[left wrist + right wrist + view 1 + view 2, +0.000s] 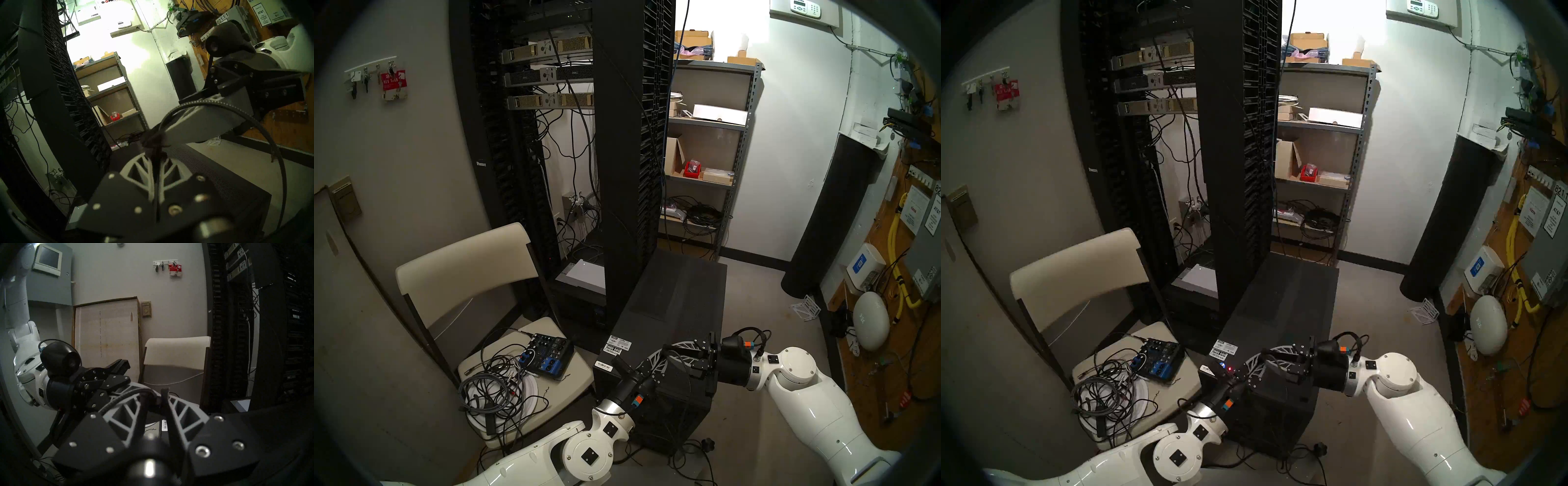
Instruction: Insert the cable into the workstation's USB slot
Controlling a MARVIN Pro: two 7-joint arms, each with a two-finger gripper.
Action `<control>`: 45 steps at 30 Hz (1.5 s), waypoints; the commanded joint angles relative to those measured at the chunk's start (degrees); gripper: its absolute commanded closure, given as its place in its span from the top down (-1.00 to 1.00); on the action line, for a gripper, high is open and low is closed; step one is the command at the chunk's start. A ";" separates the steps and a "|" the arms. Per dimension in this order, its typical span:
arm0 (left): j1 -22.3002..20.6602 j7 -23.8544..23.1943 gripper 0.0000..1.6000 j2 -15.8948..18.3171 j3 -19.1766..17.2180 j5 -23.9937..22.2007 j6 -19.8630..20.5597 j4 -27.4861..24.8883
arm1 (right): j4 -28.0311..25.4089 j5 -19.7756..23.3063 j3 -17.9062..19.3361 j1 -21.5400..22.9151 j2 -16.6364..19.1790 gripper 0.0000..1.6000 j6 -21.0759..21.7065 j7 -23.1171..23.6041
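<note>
Biggest thing ahead of me is the tall black server rack (619,169). At its foot, low on the floor, stands the workstation (680,298), a black tower with a mesh top. Both my arms meet over its near top edge. To the left is a cream chair (466,264) piled with a mixer and thicker cords, none of them mine to touch.

Now the hands. My left gripper (153,147) is pinched tight, its fingers pressed together on the cable (192,102). From that pinch the wire arcs up across my right gripper (154,394) and drops away to the side. The right one points in from the right with its fingers parted, flanking the left's tip. I can't make out that it presses on anything.

The plug end is buried in the dark at the pinch, so I can't tell which way its metal tip faces.

On the tower's front edge, white stickers (617,344) mark the panel. The USB slots themselves are too small to pick out.

Handling, as I judge it: the wire is light and limp and will sag and twist freely. Only the plug body is stiff enough to push, so that is where to hold, square and just behind the tip. A slanted push could bend it.
</note>
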 commanded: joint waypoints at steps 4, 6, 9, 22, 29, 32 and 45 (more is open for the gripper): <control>-0.60 -0.12 -1.00 -0.71 -0.08 -0.38 -0.78 -1.56 | -0.44 -0.17 0.05 0.26 -0.61 -1.00 -1.26 -0.01; -0.66 -0.35 -1.00 -0.68 0.09 -0.36 -0.78 -1.50 | -0.34 -0.09 0.04 0.40 -0.65 -1.00 -1.31 0.17; -0.83 -1.23 -1.00 -0.59 0.54 -0.83 -0.64 -1.42 | -0.06 0.94 0.35 1.02 -1.04 -1.00 -0.56 0.37; -1.48 -3.36 -0.58 0.61 1.77 -2.47 0.53 -1.79 | -0.13 2.21 1.17 1.63 -1.54 -1.00 1.68 1.51; -0.40 -3.60 1.00 2.92 0.95 -3.51 0.72 -2.12 | -0.10 2.15 2.26 1.64 -1.46 -1.00 2.26 1.82; 0.26 -3.53 1.00 4.08 0.55 -3.97 0.76 -2.37 | 0.00 1.74 2.54 1.73 -1.31 -1.00 2.42 1.77; 5.09 2.11 1.00 10.20 -5.84 -8.01 -1.36 -6.27 | 2.73 -1.58 1.31 4.76 -1.31 -1.00 3.55 2.06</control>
